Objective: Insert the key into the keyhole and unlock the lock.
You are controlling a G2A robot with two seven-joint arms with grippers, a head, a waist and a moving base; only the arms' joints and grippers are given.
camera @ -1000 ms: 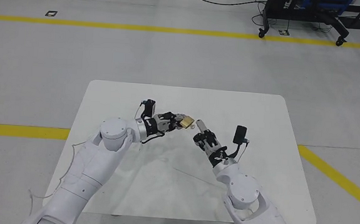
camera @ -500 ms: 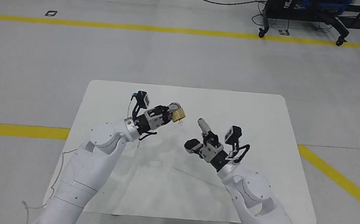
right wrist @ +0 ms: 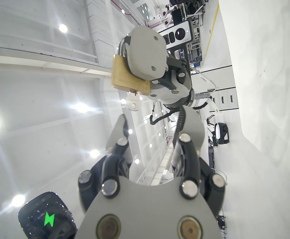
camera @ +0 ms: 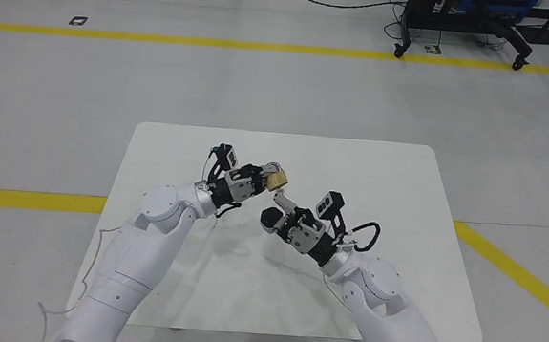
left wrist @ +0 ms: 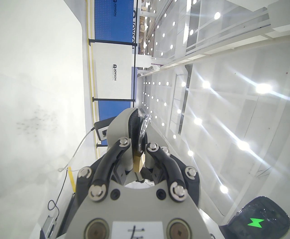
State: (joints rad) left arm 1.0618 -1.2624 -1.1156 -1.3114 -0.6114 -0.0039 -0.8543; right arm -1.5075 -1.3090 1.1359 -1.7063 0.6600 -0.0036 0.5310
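One relation decides the next move: key (right wrist: pixel 132 101) versus right gripper (right wrist: pixel 156 121). Key looks seated in the lock (right wrist: pixel 122 72), with only the bow (right wrist: pixel 133 106) sticking out of the keyhole face (right wrist: pixel 129 87). Shank axis runs straight out of that face, roughly at the right gripper, so lock, key and gripper sit nearly in line.

Lock: off the table (camera: pixel 389 179), up in the air, clamped in the left gripper (camera: pixel 266 177). Its pads (right wrist: pixel 145 54) squeeze the brass body toward the shackle (left wrist: pixel 145 124) end. Keyhole face is turned toward the right arm.

Right gripper: fingers (right wrist: pixel 121 131) spread, nothing in them. It sits just beside the lock on the keyhole side, short of the bow and not touching it. Bow looks offset toward one finger, not centred in the gap.

Right arm is nearer the key and is the only free one. My read: insertion done, turning not yet done. Next step would be a short advance along the shank axis, a small sideways trim to centre the bow, close, then roll about that axis.

Watch item: the bow's flat seems partly turned to the right wrist camera, so the fingers may land on its edges, not its flats. Grip could slip once torque goes on. Left clamp has to resist that twist too, and it seems to hold the lock from one end only.
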